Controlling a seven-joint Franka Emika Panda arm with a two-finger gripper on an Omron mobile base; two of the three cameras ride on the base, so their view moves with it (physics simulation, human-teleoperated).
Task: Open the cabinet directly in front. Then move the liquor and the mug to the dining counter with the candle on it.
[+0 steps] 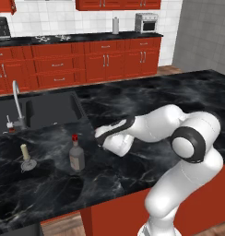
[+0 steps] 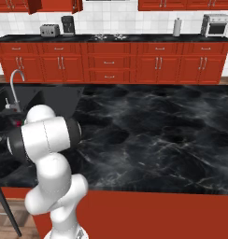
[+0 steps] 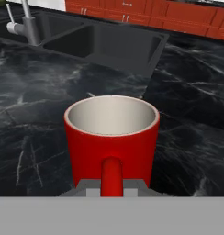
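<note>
Two task items are at the dining counter (image 1: 146,97): the liquor (image 1: 76,156) stands upright on the near left part of the marble, with the candle (image 1: 26,156) to its left, well apart from it. The mug (image 3: 112,140) sits right in front of the hand camera, upright, open end up, its handle facing the camera between the finger tips. The gripper (image 3: 112,188) is closed on that handle, so the mug is held. From the left base view the wrist hangs low over the marble just right of the liquor; the mug itself is hidden there behind the hand.

Whether the mug's base already touches the marble cannot be told from the hand view.

Step in hand, by my reading: placing the mug, the last item; liquor looks delivered.

Next move calls for: lower until the base rests flat, part the fingers, lift straight away so the handle is not dragged. Keep clear of the liquor and of the sink (image 1: 50,110) beyond.
</note>
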